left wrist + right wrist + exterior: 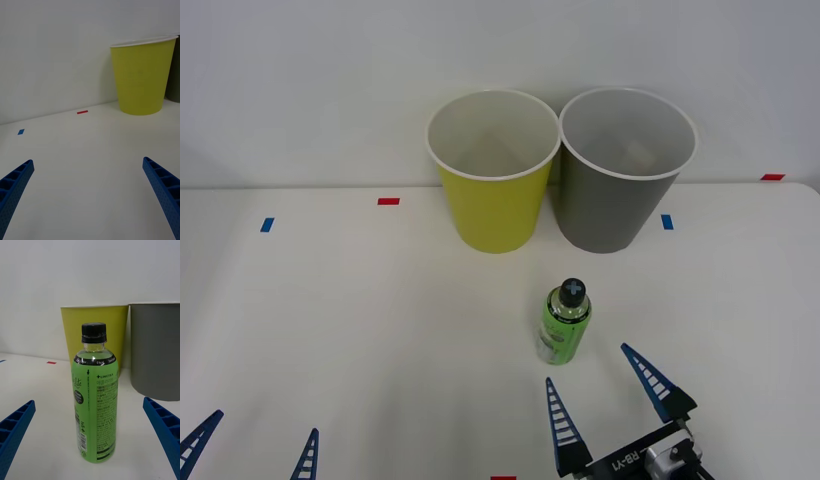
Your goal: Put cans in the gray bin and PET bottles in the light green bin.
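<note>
A small green PET bottle [564, 325] with a black cap stands upright on the white table, in front of the two bins; the right wrist view has the bottle [94, 405] centred between the fingers but still ahead of them. My right gripper [593, 382] is open just in front of it, near the table's front edge. The light green bin [492, 190] stands at the back, with the gray bin [617, 190] touching its right side. Both bins look empty inside. My left gripper [258, 438] is open at the front left corner, far from the bottle.
Small red tape marks [388, 201] and blue tape marks [267, 225] lie on the table. A white wall rises right behind the bins. Bare table spreads to the left of the bottle and bins.
</note>
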Controlling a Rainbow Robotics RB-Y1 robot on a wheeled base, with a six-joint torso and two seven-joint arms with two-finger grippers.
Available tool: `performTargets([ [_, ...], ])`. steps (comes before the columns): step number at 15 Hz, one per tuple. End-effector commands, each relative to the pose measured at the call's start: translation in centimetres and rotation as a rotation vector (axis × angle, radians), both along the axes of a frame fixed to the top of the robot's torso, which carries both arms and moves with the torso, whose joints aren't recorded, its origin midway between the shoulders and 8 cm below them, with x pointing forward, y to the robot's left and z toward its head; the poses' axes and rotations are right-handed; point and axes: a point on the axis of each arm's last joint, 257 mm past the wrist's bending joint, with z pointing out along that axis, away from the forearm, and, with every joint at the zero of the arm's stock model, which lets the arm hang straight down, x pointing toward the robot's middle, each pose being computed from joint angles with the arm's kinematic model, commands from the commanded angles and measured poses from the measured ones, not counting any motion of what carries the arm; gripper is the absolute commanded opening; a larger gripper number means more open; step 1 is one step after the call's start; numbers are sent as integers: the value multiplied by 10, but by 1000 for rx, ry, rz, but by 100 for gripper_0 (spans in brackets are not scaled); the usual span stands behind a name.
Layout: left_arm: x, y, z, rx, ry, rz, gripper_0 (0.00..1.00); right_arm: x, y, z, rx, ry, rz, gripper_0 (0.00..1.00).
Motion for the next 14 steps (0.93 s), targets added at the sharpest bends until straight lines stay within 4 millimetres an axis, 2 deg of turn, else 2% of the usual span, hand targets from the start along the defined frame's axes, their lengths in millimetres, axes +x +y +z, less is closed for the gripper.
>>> performTargets([
  [1, 0, 0, 0, 0, 0, 0, 100, 21, 9, 3, 4, -17, -11, 100],
  [5, 0, 0, 0, 0, 0, 0, 100, 48, 13, 1, -23, 9, -19, 100],
  [14, 0, 0, 0, 0, 0, 0, 100, 72, 19, 4, -39, 27, -20, 100],
])
